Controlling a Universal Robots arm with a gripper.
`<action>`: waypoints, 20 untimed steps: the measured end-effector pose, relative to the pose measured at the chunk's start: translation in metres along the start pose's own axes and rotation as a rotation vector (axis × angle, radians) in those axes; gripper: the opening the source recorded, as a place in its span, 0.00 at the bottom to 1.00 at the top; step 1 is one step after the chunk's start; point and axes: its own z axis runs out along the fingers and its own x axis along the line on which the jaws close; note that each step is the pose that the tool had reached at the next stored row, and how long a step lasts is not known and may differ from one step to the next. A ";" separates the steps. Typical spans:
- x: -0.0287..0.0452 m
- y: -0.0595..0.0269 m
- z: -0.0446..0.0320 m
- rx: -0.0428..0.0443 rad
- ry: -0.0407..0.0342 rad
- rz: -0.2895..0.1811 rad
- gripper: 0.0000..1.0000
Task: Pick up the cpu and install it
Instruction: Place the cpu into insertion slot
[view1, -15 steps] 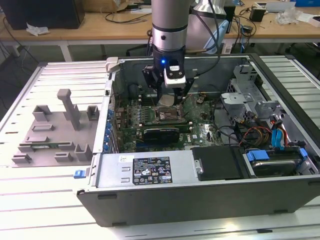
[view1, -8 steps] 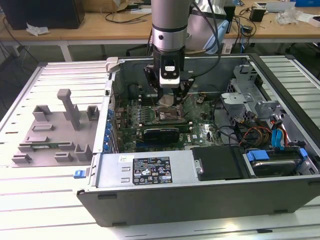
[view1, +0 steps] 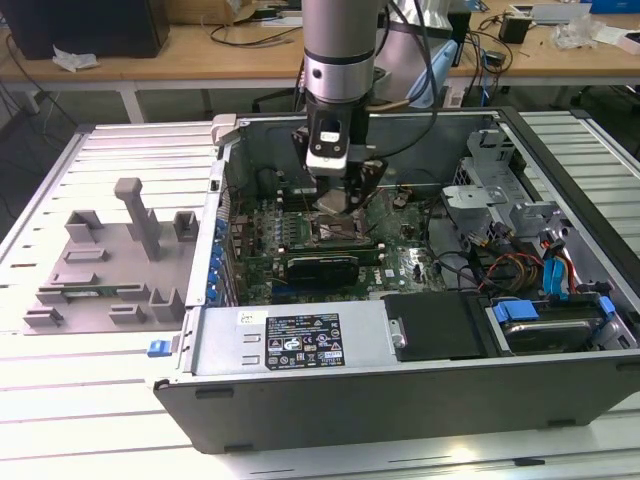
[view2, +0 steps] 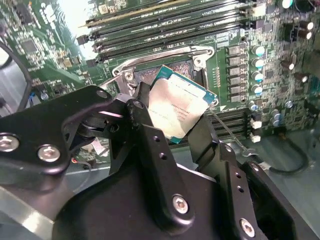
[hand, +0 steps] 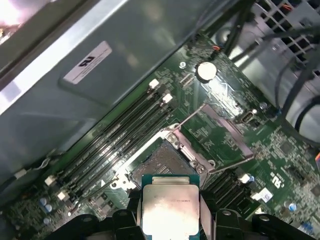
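Observation:
The cpu (view1: 333, 200), a small square chip with a silvery top plate, hangs tilted between my gripper's (view1: 340, 197) two black fingers, just above the motherboard inside the open computer case (view1: 420, 385). In both wrist views the gripper (view2: 175, 119) (hand: 170, 216) is shut on the cpu (view2: 177, 107) (hand: 170, 207) by two opposite edges. The metal-framed socket (hand: 161, 162) (view2: 165, 67) lies open right beneath and slightly ahead of the chip, its retention frame and lever raised. The chip is not touching the socket (view1: 338, 232).
Memory slots (hand: 120, 145) run alongside the socket. A long black expansion card (view1: 320, 268) lies near it. Cables and drive bays (view1: 520, 270) crowd the exterior view's right. A grey fixture tray (view1: 110, 260) sits outside the case at the exterior view's left.

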 end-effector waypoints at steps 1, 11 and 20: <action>0.0000 0.0000 0.0001 0.0000 -0.0007 0.015 0.55; 0.0000 0.0000 0.0009 -0.0002 -0.0098 0.223 0.55; 0.0000 -0.0001 0.0017 -0.0005 -0.0177 0.400 0.55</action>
